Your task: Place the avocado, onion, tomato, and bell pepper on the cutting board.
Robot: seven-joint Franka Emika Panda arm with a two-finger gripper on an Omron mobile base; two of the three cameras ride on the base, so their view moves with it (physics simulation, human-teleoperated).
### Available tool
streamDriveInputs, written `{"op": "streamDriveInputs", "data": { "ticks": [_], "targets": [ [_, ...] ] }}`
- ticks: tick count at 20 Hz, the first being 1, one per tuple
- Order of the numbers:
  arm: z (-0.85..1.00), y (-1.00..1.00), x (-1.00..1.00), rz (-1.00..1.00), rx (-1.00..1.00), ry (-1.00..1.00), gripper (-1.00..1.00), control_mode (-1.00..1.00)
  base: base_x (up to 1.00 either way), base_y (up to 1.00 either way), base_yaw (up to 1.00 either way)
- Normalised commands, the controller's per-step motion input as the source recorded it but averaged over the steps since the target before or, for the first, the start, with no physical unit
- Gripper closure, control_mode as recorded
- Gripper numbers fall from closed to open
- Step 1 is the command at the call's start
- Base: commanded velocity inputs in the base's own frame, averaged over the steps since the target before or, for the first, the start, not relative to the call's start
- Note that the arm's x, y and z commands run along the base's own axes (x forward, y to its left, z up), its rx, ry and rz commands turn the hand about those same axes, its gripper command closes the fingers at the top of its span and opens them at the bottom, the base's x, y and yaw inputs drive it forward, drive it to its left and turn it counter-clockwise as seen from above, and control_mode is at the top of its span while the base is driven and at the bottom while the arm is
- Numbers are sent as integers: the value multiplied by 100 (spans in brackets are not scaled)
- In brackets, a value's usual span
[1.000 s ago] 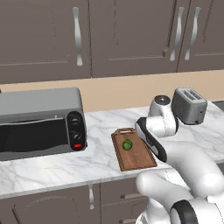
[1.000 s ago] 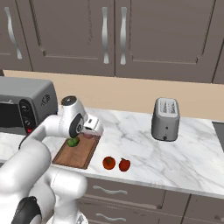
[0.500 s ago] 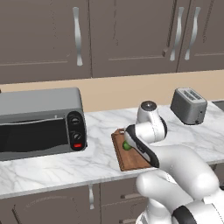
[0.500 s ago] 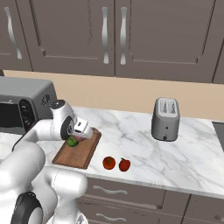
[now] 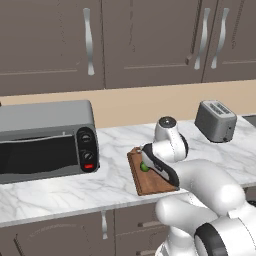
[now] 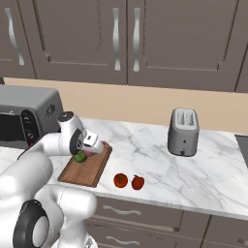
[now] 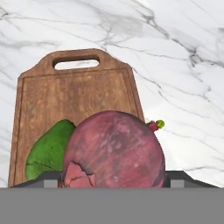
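Observation:
The brown cutting board (image 6: 92,172) lies on the marble counter, its handle cut-out (image 7: 75,64) at the far end in the hand view. The green avocado (image 6: 80,158) rests on the board (image 7: 78,96). My gripper (image 6: 92,148) is shut on the pinkish-purple onion (image 7: 113,151), holding it just above the board beside the avocado (image 7: 46,153); the onion hides the fingertips. The orange-red tomato (image 6: 120,180) and the deep red bell pepper (image 6: 138,182) sit on the counter right of the board. In the left base view the arm covers much of the board (image 5: 145,182), with the avocado (image 5: 144,166) peeking out.
A grey toaster oven (image 5: 45,137) stands on the counter left of the board. A silver toaster (image 6: 183,131) stands at the right. Closed cabinet doors (image 6: 121,38) line the wall above. The counter's front edge (image 6: 160,206) runs just below the tomato and pepper.
The arm has swung left from near the toaster and lowered over the board, carrying the onion. The avocado, tomato and bell pepper have stayed in place.

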Motion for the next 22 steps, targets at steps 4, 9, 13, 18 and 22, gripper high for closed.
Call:
{"op": "streamDriveInputs", "data": {
  "ticks": [4, 9, 13, 18, 22],
  "targets": [
    [-14, 0, 13, 0, 0, 2, 100, -100, 0, 0, 0],
    [-16, 0, 2, 0, 0, 2, 100, -100, 0, 0, 0],
    [-17, 0, 3, 0, 0, 2, 100, -100, 0, 0, 0],
    [-16, 0, 7, 0, 0, 2, 100, -100, 0, 0, 0],
    [-12, 0, 12, 0, 0, 1, 100, -100, 0, 0, 0]
  ]
}}
